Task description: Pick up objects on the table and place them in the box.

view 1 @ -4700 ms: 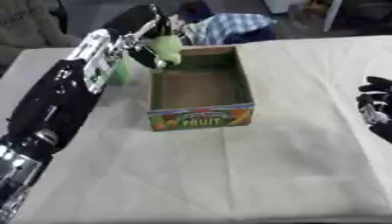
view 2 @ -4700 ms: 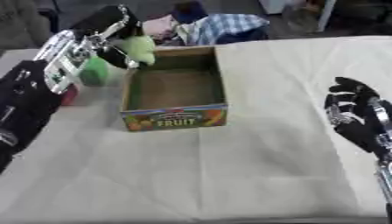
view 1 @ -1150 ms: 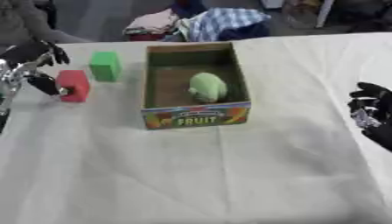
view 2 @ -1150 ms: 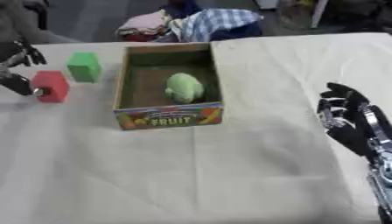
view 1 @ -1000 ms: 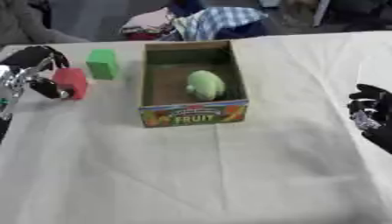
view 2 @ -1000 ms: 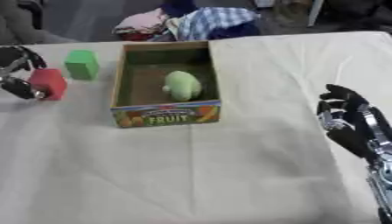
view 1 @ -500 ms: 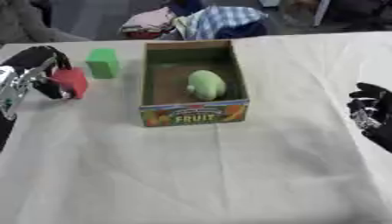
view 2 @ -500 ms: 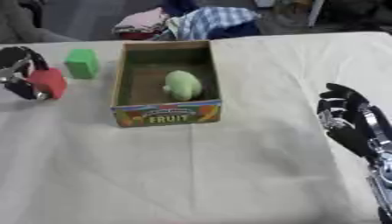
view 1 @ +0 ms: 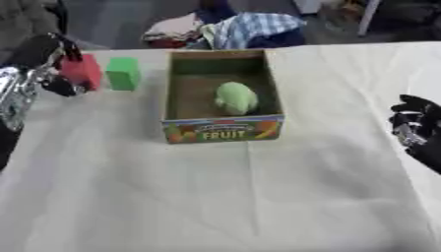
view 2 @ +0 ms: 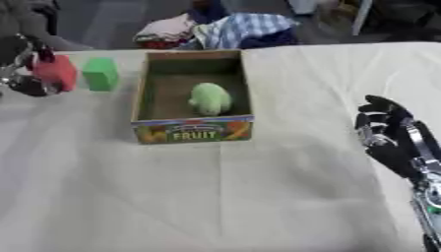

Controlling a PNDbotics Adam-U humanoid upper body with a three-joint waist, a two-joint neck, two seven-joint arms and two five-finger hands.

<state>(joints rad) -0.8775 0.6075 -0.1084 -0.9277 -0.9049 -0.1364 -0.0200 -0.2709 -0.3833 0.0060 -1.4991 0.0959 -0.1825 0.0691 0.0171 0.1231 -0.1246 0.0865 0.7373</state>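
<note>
One left robot hand [view 1: 47, 64] clamped on red block [view 1: 82, 72] (table's left edge) | right robot hand [view 2: 392, 133] relaxed apart.

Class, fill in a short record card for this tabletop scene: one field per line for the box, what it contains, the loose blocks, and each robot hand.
box: open cardboard fruit box, mid-table
contents: pale green object
red block: left of the box, gripped in the left hand
green block: on the table, between red block and box
right hand: idle at the right edge, holding nothing
</note>
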